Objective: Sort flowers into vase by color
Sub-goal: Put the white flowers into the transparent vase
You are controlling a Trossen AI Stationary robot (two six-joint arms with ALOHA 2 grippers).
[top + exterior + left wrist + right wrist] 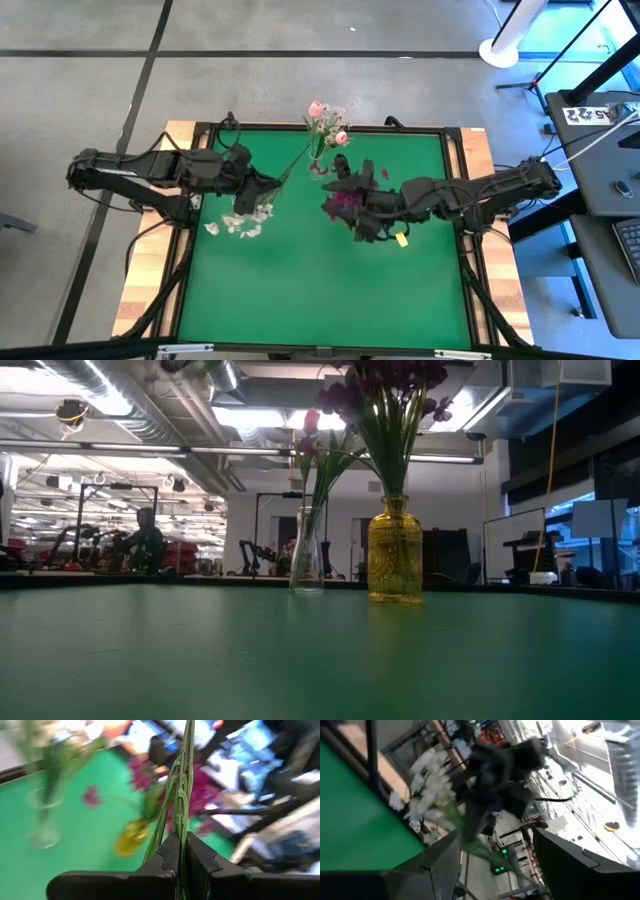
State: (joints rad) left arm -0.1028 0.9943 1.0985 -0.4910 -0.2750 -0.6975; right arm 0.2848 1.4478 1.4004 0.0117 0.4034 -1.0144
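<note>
White flowers (240, 222): a spray of small white blossoms, held clear of the green desk (320, 280) at its left side; the green stems run up and back from the blossoms toward the vases.
Left end effector (180, 851): pressed together on the bundle of green stems (181, 785), which rises straight out between the two dark fingers in the left wrist view; in the high view it sits over the desk's left rear part, just beside the white blossoms.
Pink flowers (326, 122): pale pink buds standing in the clear glass vase (307, 565) at the middle of the desk's rear edge.
Purple flowers (345, 198): magenta clusters standing in the amber glass vase (396, 565), just right of the clear vase in the low view and near it without touching.
Right end effector (492, 862): fingers spread apart with nothing between them; the right arm reaches in over the desk's right rear part, close beside the purple cluster.
Right wrist view: the white blossoms and the left arm show across the desk.
Background: a person (146, 540) sits far off in the room behind the desk.
</note>
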